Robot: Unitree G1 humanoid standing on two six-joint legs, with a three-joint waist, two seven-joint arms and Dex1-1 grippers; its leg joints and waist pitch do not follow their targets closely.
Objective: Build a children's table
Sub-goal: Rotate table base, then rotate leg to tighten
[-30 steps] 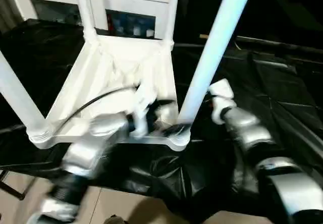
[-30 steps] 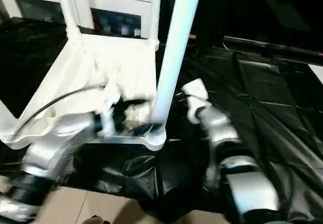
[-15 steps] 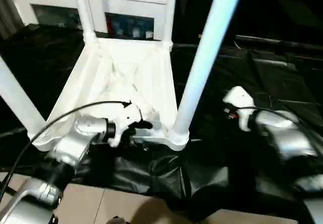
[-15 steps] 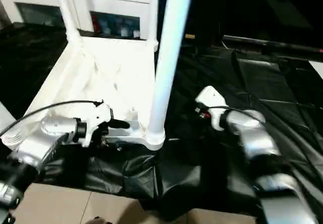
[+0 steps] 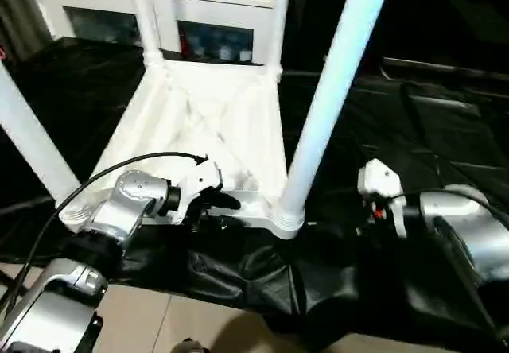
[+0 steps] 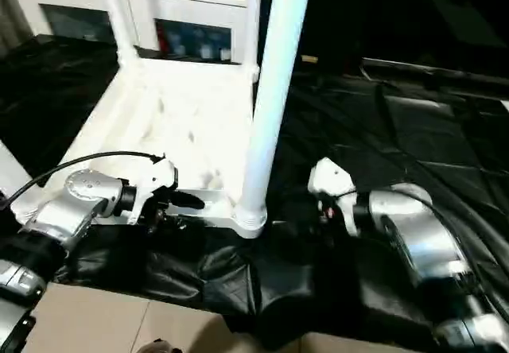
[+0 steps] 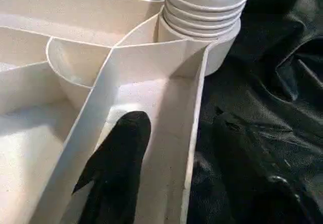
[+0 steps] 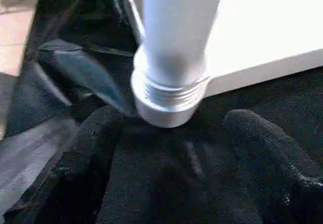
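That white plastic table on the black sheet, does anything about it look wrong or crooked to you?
Nothing looks broken. The white plastic table lies upside down on the crinkled black plastic sheet, ribbed underside up, its white tube legs pointing upward. That looks deliberate for assembly. The near-corner leg sits straight in its round socket.

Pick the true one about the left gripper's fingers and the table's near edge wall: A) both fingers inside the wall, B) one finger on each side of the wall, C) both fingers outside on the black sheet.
B: in the left wrist view one finger lies inside the table's edge wall, the other over the black sheet.
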